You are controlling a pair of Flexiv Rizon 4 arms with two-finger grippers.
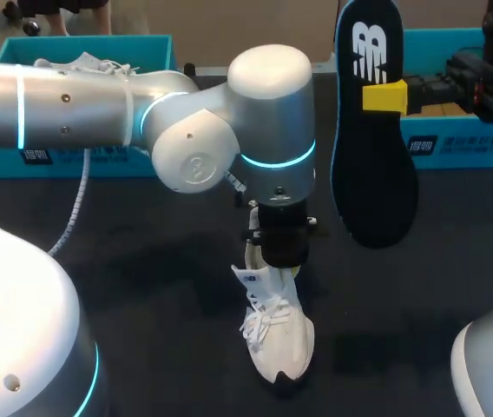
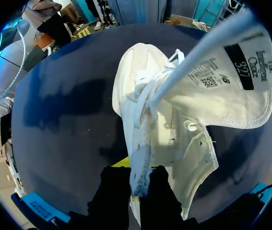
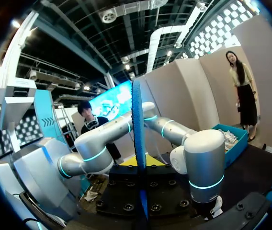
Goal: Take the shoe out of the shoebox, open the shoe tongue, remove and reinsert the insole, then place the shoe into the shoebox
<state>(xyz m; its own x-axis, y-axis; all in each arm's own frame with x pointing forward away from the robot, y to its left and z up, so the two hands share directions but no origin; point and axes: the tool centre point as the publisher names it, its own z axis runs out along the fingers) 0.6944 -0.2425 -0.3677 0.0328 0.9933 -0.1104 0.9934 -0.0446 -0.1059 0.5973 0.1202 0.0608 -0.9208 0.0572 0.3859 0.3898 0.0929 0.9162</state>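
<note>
On the dark bench [image 1: 142, 287], my left arm [image 1: 264, 113], bulky and silver, blocks part of the far-left teal shoebox [image 1: 21, 48]. Below it sits the white lace-up shoe [image 1: 279, 334], tongue flapped open, its collar pinched in my left hand [image 2: 138, 184]. Far right, my right hand [image 1: 385, 97] clamps the flat black insole [image 1: 375, 174] upright before a second teal shoebox [image 1: 463, 143].

Printed label [image 2: 245, 67] on shoe tongue [image 2: 208, 103]

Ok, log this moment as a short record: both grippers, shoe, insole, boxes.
left gripper: shut on the white shoe at its collar edge
shoe state: on the table, tongue folded open
right gripper: shut on the dark insole, upright above the table
left shoebox: blue, holds a second shoe
right shoebox: blue, behind the insole
</note>
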